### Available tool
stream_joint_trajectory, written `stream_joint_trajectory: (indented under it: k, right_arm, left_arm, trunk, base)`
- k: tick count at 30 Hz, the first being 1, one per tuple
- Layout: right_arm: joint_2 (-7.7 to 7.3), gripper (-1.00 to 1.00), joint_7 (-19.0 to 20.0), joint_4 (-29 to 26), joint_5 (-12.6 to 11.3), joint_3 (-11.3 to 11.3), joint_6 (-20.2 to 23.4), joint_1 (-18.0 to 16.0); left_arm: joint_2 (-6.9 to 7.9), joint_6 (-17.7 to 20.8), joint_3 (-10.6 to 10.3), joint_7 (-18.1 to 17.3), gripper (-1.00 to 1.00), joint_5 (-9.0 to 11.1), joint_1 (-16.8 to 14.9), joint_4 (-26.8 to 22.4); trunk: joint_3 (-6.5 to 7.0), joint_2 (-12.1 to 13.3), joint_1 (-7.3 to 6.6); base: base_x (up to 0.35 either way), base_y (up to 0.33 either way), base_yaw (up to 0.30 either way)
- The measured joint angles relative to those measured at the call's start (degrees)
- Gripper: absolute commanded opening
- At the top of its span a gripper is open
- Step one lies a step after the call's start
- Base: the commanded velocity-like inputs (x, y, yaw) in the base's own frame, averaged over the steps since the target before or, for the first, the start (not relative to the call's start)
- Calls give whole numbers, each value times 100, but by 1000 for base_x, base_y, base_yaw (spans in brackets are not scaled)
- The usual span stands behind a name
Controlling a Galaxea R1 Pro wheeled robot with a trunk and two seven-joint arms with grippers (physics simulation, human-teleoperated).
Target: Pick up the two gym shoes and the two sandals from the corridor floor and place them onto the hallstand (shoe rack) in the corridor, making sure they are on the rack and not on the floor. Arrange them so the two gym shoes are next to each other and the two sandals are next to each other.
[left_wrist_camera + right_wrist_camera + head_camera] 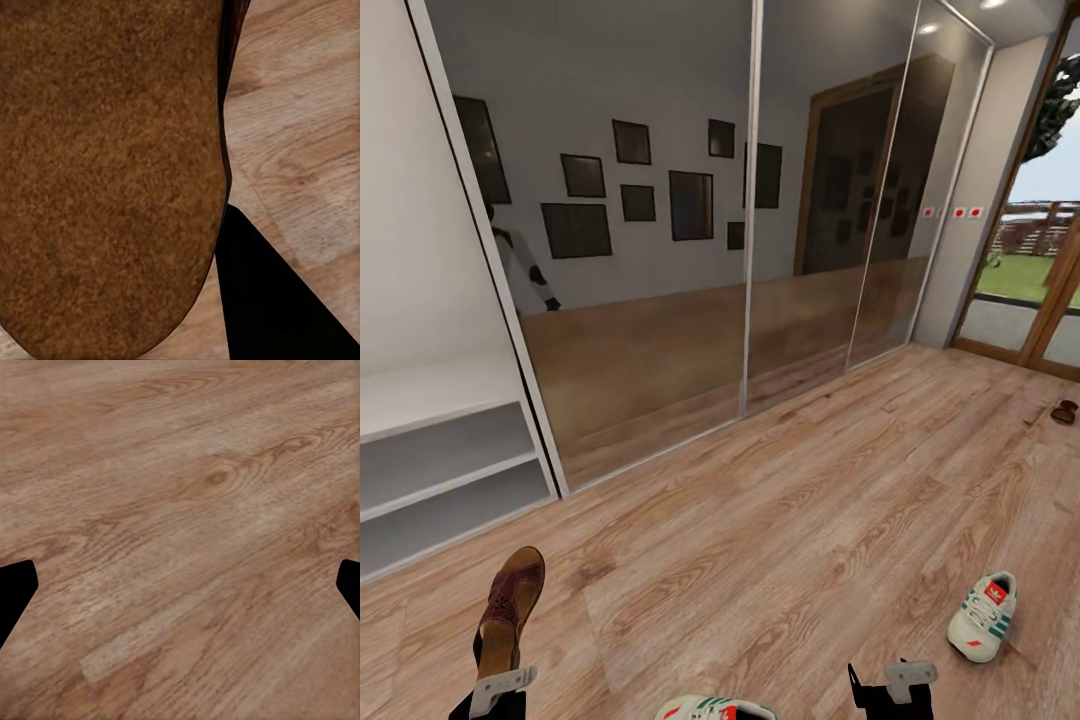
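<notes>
Head view: left end effector (500, 690) grips sandal (508, 605) near hallstand (440, 470) edge

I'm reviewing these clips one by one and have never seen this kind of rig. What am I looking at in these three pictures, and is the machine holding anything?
These are simulator renders of a wheeled robot with two arms. The big picture is from a camera on its head, looking down a corridor with mirrored wardrobe doors. The two smaller ones come from cameras near each arm's fingers.

The left gripper is shut on a brown sandal, held up above the wood floor. In the left wrist view that sandal's sole sits right in front of the lens.

The right gripper is open and empty; its wrist view looks past the dark fingertips at bare floor.

On the floor lie a white trainer, a second trainer at the picture's bottom edge, and the other sandal far off by the glass door. The pale grey shoe rack stands at the left.
</notes>
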Motion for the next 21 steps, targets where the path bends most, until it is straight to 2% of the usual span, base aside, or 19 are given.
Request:
stream_joint_trajectory:
  k: [5,17,21]
  right_arm:
    - [4,100,-2,2,-1,0,0,-1]
    - [8,100,-3,2,-1,0,0,-1]
    - [9,100,-2,1,-1,0,0,-1]
  left_arm:
    - [1,0,1,0,-100,0,1,-2]
    - [1,0,0,0,-100,0,2,0]
    - [0,0,0,0,-100,0,1,1]
  trunk:
    - [0,0,-1]
    - [0,0,0]
    - [0,0,0]
  base:
    - [65,0,195]
    - [78,0,269]
    - [8,0,139]
